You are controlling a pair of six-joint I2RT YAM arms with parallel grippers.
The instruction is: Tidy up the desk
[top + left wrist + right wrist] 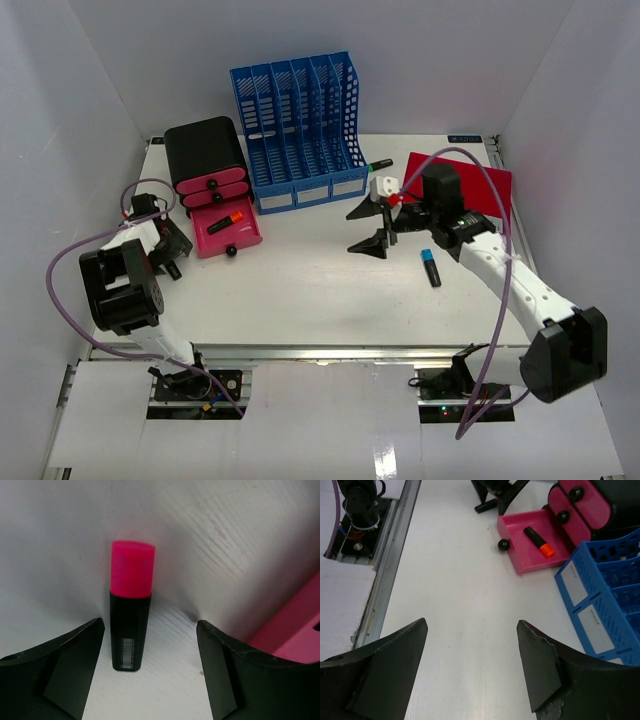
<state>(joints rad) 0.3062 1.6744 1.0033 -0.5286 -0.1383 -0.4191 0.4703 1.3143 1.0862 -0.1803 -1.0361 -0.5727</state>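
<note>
My left gripper [149, 630] is spread wide either side of the pink highlighter [131, 600], apparently not touching it; my right gripper [471, 630] gapes empty over the desk [455, 570].

Pink drawer [300, 625] cropped at right edge, blue rack [615, 565] cropped too, its labels [572, 584] unreadable

desk [300, 295] middle open, blue rack [300, 125] and drawers [208, 160] blocking back

I noted a white desk [300, 290], blue slotted rack [300, 120], red folder [480, 195], pink-capped black marker [131, 610].
</note>
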